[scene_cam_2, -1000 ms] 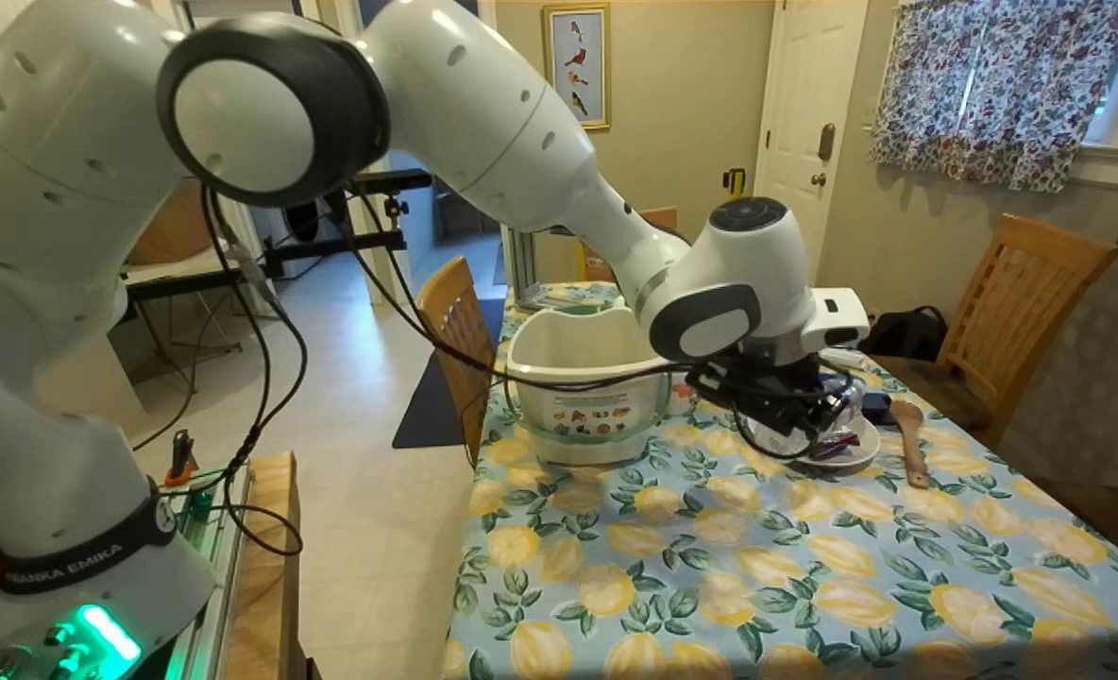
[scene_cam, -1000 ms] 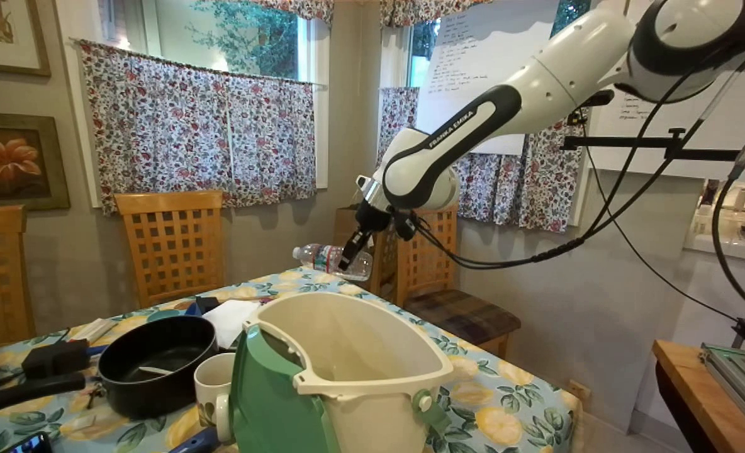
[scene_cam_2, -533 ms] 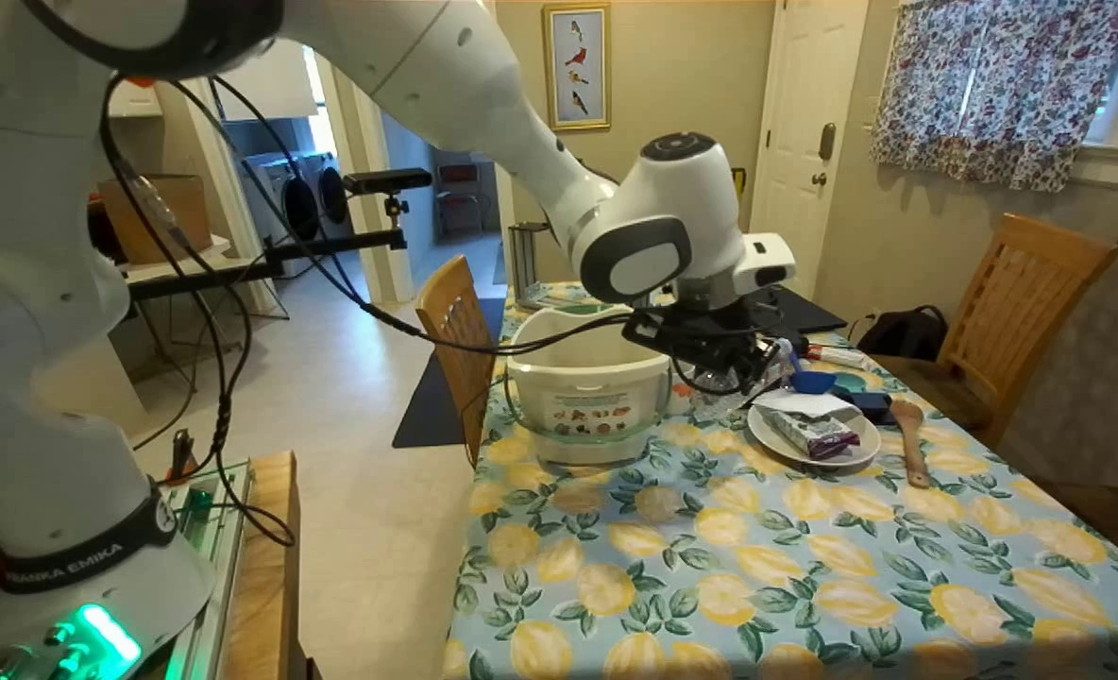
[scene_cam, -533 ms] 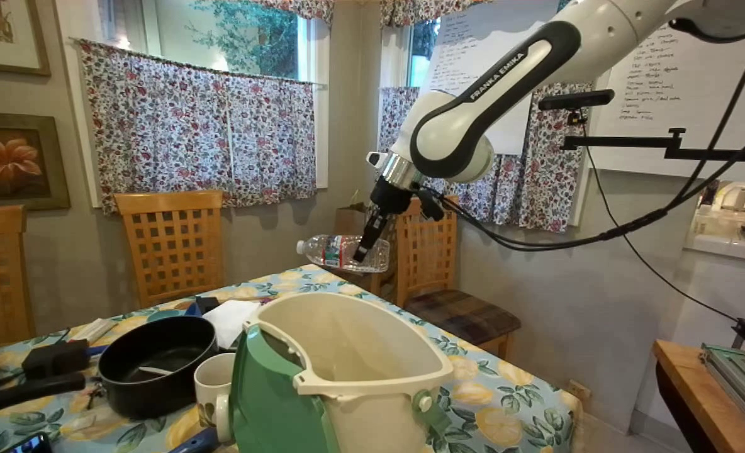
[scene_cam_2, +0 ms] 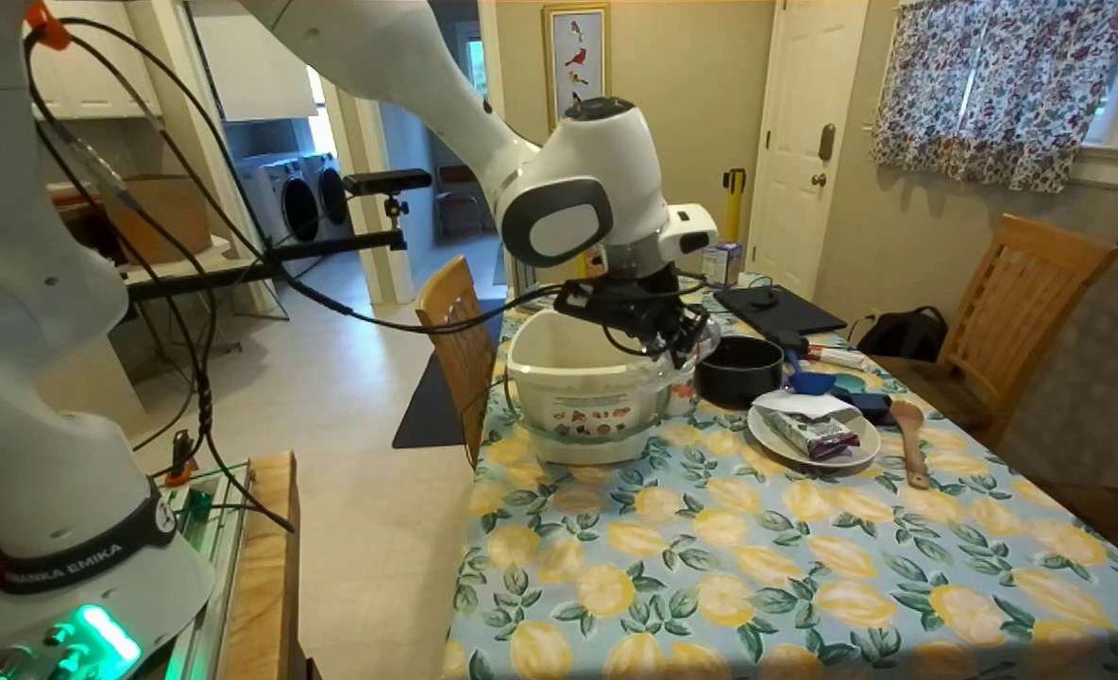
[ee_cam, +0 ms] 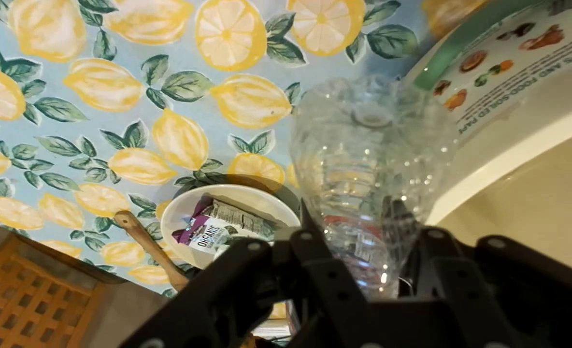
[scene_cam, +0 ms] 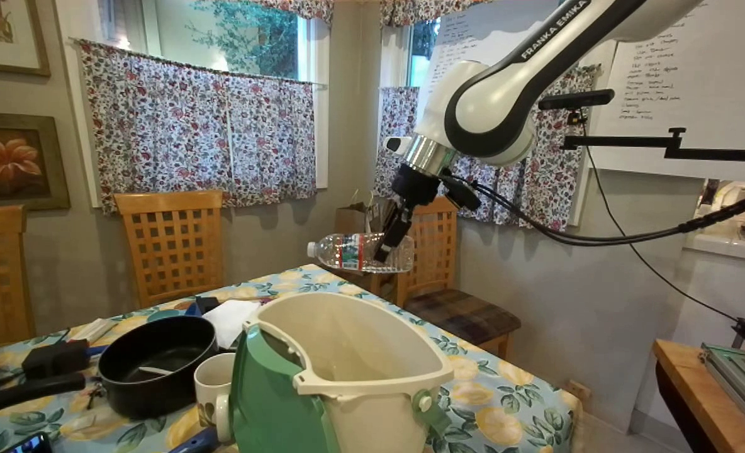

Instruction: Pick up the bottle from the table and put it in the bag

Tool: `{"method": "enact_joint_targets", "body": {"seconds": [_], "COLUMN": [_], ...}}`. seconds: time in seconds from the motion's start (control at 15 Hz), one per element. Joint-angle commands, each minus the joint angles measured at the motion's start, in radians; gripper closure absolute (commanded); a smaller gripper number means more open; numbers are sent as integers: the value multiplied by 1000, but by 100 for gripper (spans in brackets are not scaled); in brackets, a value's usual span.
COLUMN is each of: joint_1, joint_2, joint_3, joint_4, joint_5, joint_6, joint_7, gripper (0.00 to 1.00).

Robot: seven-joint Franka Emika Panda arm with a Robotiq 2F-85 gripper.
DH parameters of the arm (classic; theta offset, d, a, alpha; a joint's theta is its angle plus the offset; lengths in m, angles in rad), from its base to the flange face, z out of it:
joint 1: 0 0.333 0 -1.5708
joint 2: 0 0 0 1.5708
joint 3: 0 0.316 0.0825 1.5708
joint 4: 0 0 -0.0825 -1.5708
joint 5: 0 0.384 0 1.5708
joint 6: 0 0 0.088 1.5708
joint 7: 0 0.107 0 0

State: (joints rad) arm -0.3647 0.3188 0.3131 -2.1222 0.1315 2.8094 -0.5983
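My gripper (scene_cam: 382, 253) is shut around the clear plastic bottle (scene_cam: 347, 251), near its base half. The bottle lies level in the air, its pale cap pointing left in an exterior view. The bag (scene_cam: 379, 412), cream inside with a green side, stands upright on the floral table (scene_cam: 501, 425). In an exterior view the bottle (scene_cam_2: 652, 374) and gripper (scene_cam_2: 686, 348) overlap the right rim of the bag (scene_cam_2: 583, 401). In the wrist view the bottle (ee_cam: 363, 154) sits between both fingers (ee_cam: 310, 241), over the cloth, with the rim of the bag (ee_cam: 513, 166) to its right.
A black pan (scene_cam: 117, 390) and a white cup (scene_cam: 206, 402) stand beside the bag. A white plate (scene_cam_2: 767, 444) with a wrapped packet and a wooden spoon (scene_cam_2: 911, 444) lie further right. Chairs (scene_cam_2: 465, 354) stand around the table.
My gripper has carried the bottle up and towards the bag: rightward in an exterior view, leftward in the opposite one, from over the plate to beside the bag's rim. The bag has not moved.
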Motion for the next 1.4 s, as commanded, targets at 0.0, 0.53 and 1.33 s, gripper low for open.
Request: {"method": "enact_joint_targets", "body": {"seconds": [0.0, 0.53, 1.33], "joint_1": [36, 183, 248], "joint_2": [-81, -61, -10], "joint_3": [10, -42, -24], "joint_4": [-54, 33, -9], "joint_5": [107, 165, 322], "joint_6": [-33, -167, -136], "joint_7": [-67, -19, -6], "gripper": [88, 88, 32]}}
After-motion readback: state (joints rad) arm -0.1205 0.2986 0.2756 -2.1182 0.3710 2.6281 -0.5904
